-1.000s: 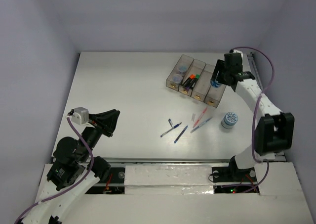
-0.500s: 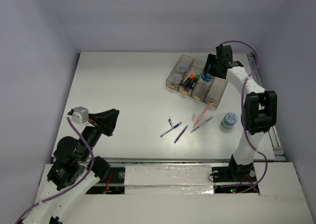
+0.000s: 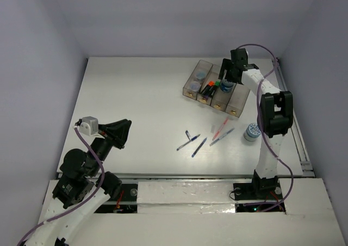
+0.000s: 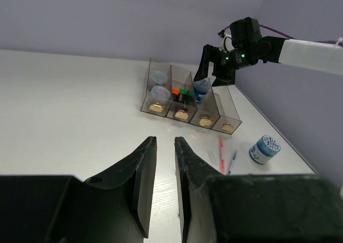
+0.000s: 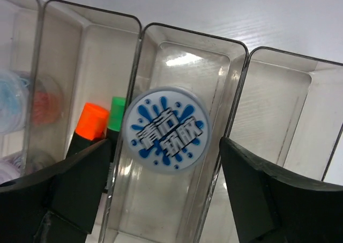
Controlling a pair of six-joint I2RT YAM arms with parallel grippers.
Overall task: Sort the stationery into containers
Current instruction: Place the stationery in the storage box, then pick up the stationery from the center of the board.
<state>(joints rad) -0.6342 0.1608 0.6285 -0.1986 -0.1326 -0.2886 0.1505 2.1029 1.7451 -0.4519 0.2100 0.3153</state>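
Observation:
The containers [image 3: 237, 100] are four joined smoky-brown bins at the back right. My right gripper [image 3: 229, 82] hovers over the third bin. In the right wrist view a blue-white roll [image 5: 166, 130] lies between the fingers of my right gripper [image 5: 165, 162], over the third bin [image 5: 177, 200]. The fingers stand apart from it on both sides. Orange and green markers [image 5: 102, 119] are in the second bin, and rolls [image 5: 16, 98] in the first. Pens [image 3: 188, 143] and a red pen [image 3: 220, 131] lie on the table. My left gripper [image 4: 165, 140] is empty, its jaws nearly together.
Another blue-white roll [image 3: 252, 131] stands on the table right of the pens; it also shows in the left wrist view [image 4: 264, 149]. The fourth bin [image 5: 273, 109] holds nothing. The left arm [image 3: 81, 164] rests at the near left corner.
My right gripper has moved left with the roll, from over the fourth bin to over the third bin. The left arm has not moved.

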